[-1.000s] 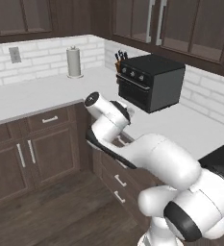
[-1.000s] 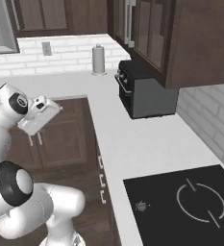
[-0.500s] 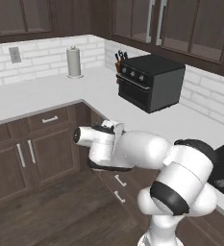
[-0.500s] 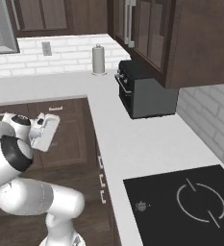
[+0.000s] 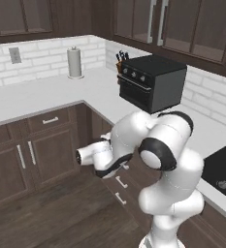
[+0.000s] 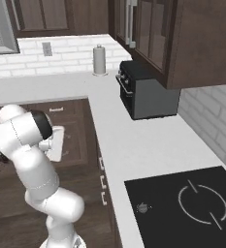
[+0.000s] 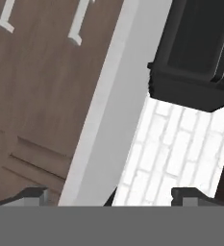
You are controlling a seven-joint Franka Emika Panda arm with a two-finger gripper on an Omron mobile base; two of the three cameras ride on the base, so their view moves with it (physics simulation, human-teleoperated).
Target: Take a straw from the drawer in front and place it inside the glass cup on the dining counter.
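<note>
From the left base camera, the white arm folds down low in front of the brown cabinets, its hand at the level of the drawer fronts, so the pincer (image 5: 81,156) points away toward the drawers and counter; its jaws cannot be made out here. Behind it the L-shaped white counter (image 5: 41,94) carries a paper towel roll (image 5: 74,62) near the brick wall, a black toaster oven (image 5: 152,81) and a knife block (image 5: 120,60) tucked just beside the oven's far corner. A drawer with a silver bar handle (image 5: 50,120) sits shut under the counter's left run, and a black cooktop (image 5: 222,169) shows at the right edge. The right base camera sees the same corner from the other side: the arm's elbow bulks at the left, and the flat white hand (image 6: 56,143) hangs in front of the cabinet doors below the drawer (image 6: 56,109). This side lays out the cooktop (image 6: 187,206) in full with its ring mark, and shows the oven (image 6: 143,92) standing under the upper cabinets (image 6: 172,38). The hand camera, rolled hard over, looks along the counter edge (image 7: 108,120) with drawer handles (image 7: 80,24) at the top left, white brick wall (image 7: 176,149) and the oven's dark body (image 7: 200,53); the two fingertips (image 7: 34,194) stand far apart at the bottom, so the pincer is open and empty.
</note>
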